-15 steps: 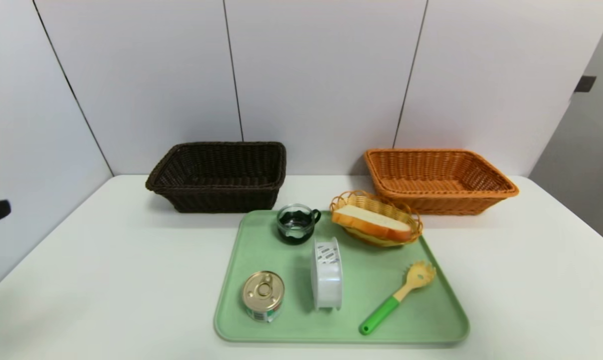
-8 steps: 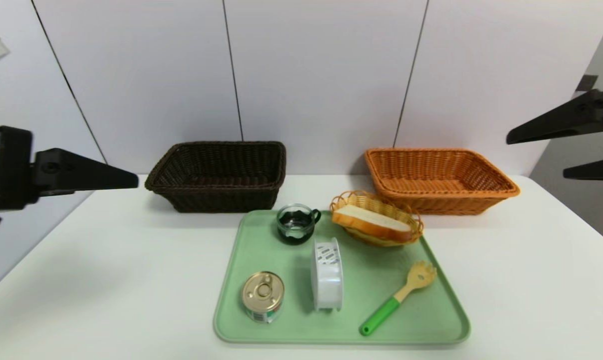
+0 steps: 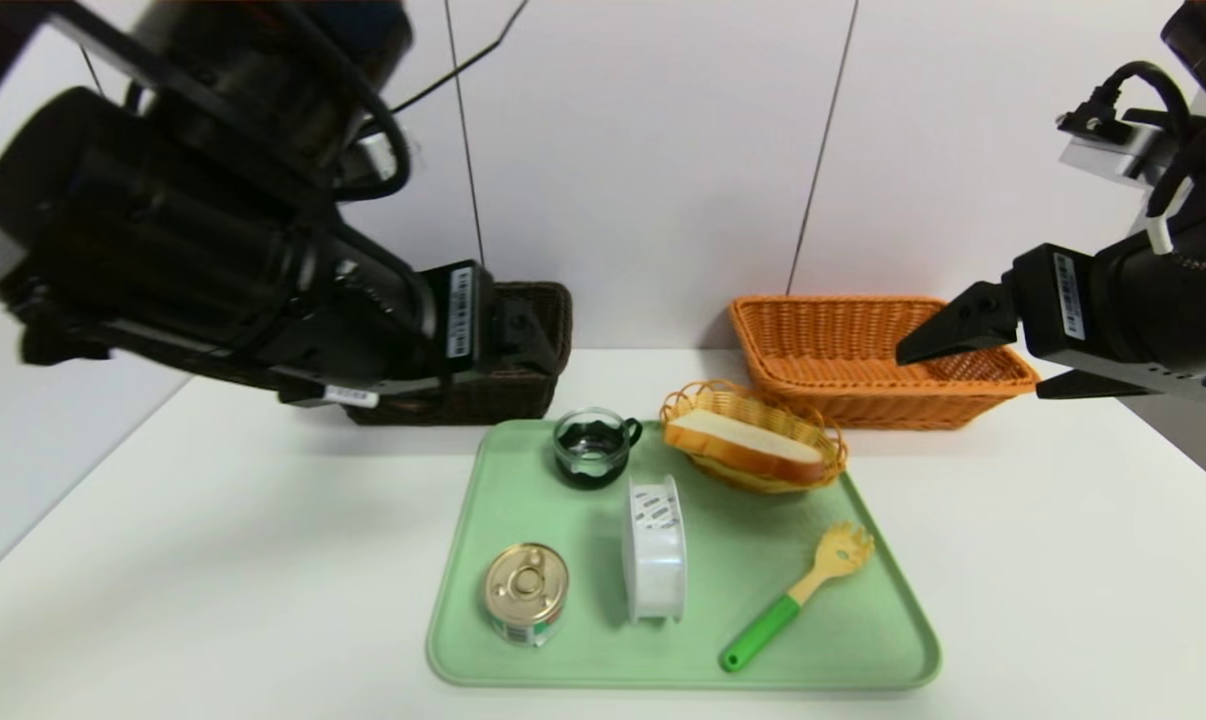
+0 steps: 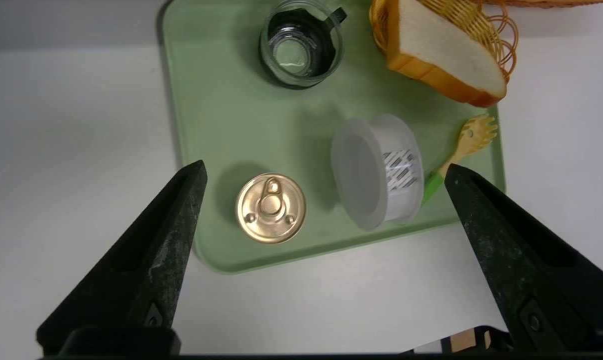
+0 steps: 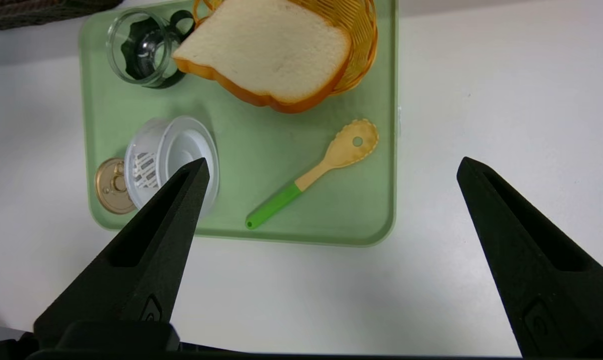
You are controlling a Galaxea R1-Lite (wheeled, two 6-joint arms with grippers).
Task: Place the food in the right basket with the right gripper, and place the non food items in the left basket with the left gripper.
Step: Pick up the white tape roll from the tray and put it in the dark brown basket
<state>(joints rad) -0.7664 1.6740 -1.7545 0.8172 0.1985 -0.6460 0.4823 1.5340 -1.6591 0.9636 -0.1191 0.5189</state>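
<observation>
Hovering above the tray (image 3: 863, 640), left gripper (image 4: 326, 175) and right gripper (image 5: 331, 165) gape wide, empty.

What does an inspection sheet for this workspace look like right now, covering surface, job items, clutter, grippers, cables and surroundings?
Surface: white table with a green tray on it.
Job's things: bread slice in a small yellow wicker basket; tin can, white reel, pasta spoon and glass cup on the tray; dark brown basket and orange basket behind it.
Clutter: nothing seen.
Grippers: left gripper and right gripper both open, empty, above the table.
Cables: black cable on the right arm.
Surroundings: white panelled wall.
</observation>
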